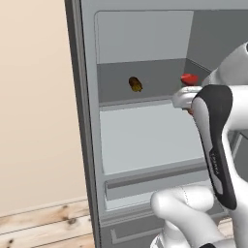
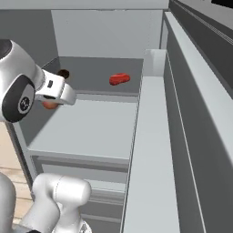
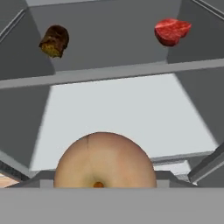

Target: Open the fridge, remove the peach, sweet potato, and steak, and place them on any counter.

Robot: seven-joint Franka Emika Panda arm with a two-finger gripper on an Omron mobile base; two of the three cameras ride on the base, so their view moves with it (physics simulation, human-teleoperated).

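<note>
The fridge (image 1: 145, 140) stands open, showing its light grey shelves. The dark brown sweet potato (image 1: 135, 84) (image 2: 63, 73) (image 3: 54, 41) lies at the back left of the upper shelf. The red steak (image 1: 189, 78) (image 2: 119, 78) (image 3: 172, 30) lies at the back right of the same shelf. My gripper (image 2: 51, 103) is in front of that shelf, over the wide shelf below, shut on the round orange-pink peach (image 3: 105, 162) (image 2: 49, 105). In the hand view the fingertips show on either side of the peach. The counter is out of view.
The open fridge door (image 2: 152, 136), with its inner bins, runs along my right side. A bottom drawer (image 1: 145, 181) sits under the wide shelf. A beige wall (image 1: 34, 97) and wooden floor (image 1: 43, 227) lie left of the fridge.
</note>
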